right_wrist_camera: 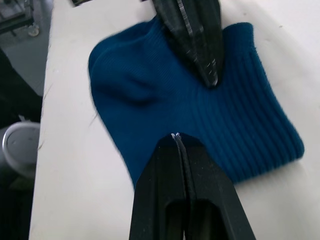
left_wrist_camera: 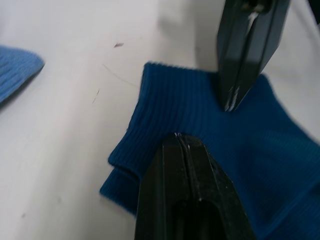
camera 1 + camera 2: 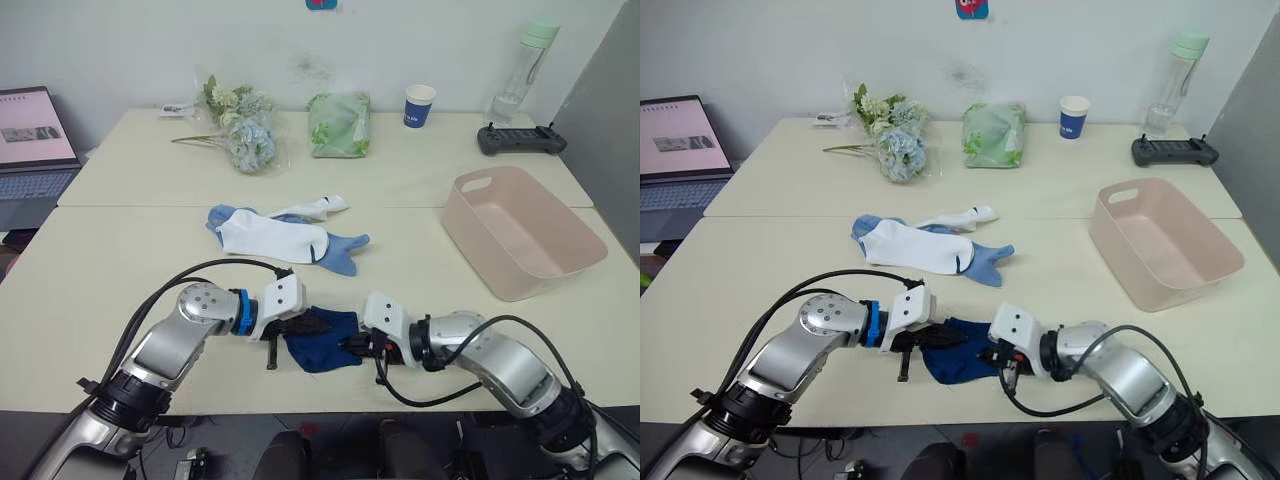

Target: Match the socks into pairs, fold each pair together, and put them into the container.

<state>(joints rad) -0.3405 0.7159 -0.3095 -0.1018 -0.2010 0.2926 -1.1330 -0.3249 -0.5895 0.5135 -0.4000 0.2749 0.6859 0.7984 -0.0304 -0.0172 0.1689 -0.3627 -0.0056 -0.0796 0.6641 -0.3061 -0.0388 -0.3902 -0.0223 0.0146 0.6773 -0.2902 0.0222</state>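
A folded navy pair of socks (image 3: 322, 340) lies near the table's front edge. My left gripper (image 3: 300, 327) is shut, its tips pressing on the pair's left side. My right gripper (image 3: 355, 347) is shut too, tips on the right side, facing the left one (image 1: 210, 75). Both rest on the ribbed navy fabric (image 2: 180, 105). Farther back at mid-table, a white sock (image 3: 270, 238) lies over two light blue socks (image 3: 345, 252), with a second white sock (image 3: 318, 208) behind. The pale pink container (image 3: 470, 250) stands empty at the right.
Along the back stand a flower bunch (image 3: 243, 128), a green bag (image 3: 339, 124), a blue paper cup (image 3: 420, 105), a water bottle (image 3: 525, 70) and a black controller (image 3: 520, 139). A laptop (image 3: 35, 150) sits at the far left.
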